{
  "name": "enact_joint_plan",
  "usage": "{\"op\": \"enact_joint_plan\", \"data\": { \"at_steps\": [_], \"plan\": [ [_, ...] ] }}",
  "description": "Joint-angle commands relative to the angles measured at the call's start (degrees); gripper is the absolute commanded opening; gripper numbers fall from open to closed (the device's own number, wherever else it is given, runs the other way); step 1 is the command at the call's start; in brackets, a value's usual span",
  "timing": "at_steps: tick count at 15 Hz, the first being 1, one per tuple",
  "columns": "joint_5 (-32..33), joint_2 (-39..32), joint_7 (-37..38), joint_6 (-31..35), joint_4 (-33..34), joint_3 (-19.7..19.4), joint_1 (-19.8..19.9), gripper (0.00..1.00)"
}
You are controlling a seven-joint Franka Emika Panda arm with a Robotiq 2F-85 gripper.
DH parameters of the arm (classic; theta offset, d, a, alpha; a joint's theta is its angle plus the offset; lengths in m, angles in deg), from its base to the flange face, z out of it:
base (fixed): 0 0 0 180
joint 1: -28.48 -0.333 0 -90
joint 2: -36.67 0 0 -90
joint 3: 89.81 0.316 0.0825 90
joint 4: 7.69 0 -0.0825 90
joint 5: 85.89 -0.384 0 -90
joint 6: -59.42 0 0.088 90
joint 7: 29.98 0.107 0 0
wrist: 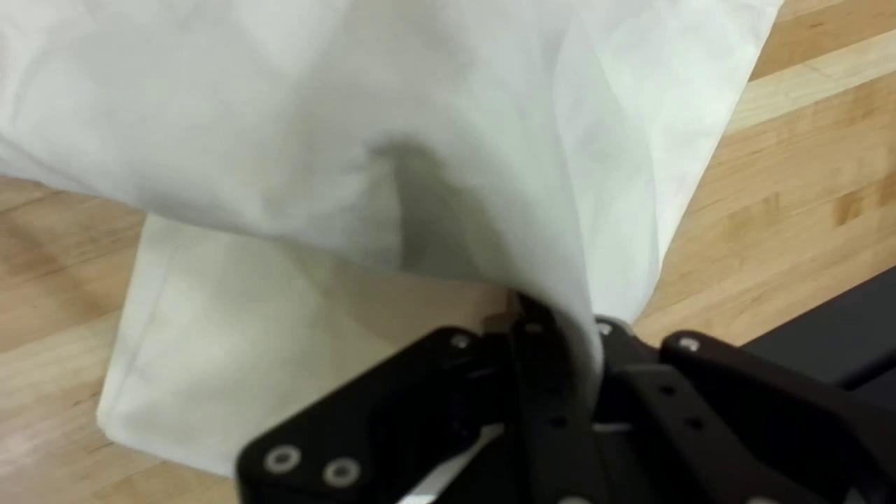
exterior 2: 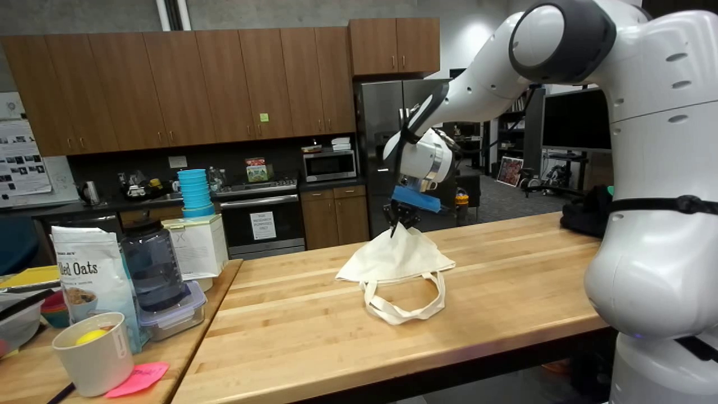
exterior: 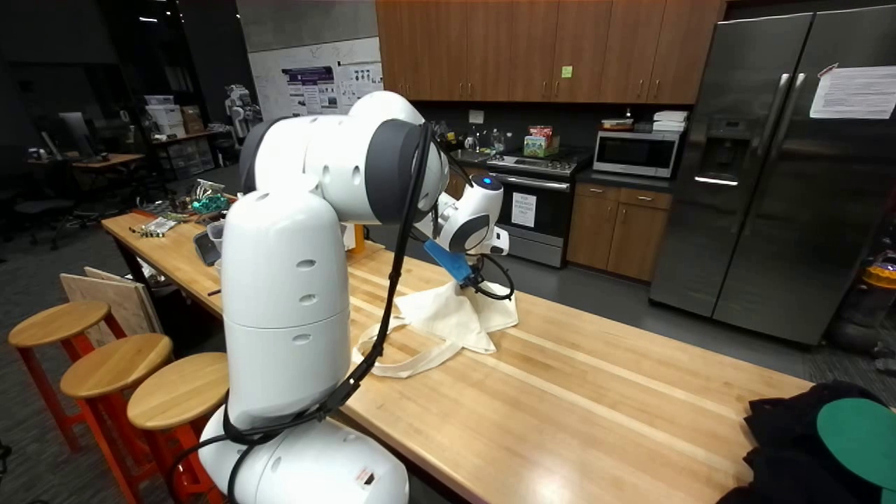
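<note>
One cream cloth bag (exterior 2: 387,261) sits mid-frame in an exterior view, its body raised to a peak where the tool (wrist: 570,329) pinches a fold of the fabric. Its strap (exterior 2: 405,313) loops below it in that frame, resting on the wooden bench (exterior 2: 291,342). In the wrist view, black fingers (wrist: 542,385) come in from the bottom, and the fabric fills most of the top, with another layer at lower left. At left in an exterior view, an oats pouch (exterior 2: 98,280) stands beside a dark lidded jar (exterior 2: 152,269), behind a pale cup (exterior 2: 95,359). At lower right in an exterior view lies a black bundle (exterior: 780,448) bearing a green patch (exterior: 861,437).
</note>
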Motion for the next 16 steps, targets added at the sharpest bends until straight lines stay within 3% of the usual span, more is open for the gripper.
{"op": "enact_joint_plan", "data": {
  "at_steps": [1,16],
  "plan": [
    [0.17,2.71,-1.87,1.14,-3.43,-0.02,0.65,0.01],
    [-4.29,2.97,-4.58,0.39,-3.69,-1.6,4.89,0.01]
  ]
}}
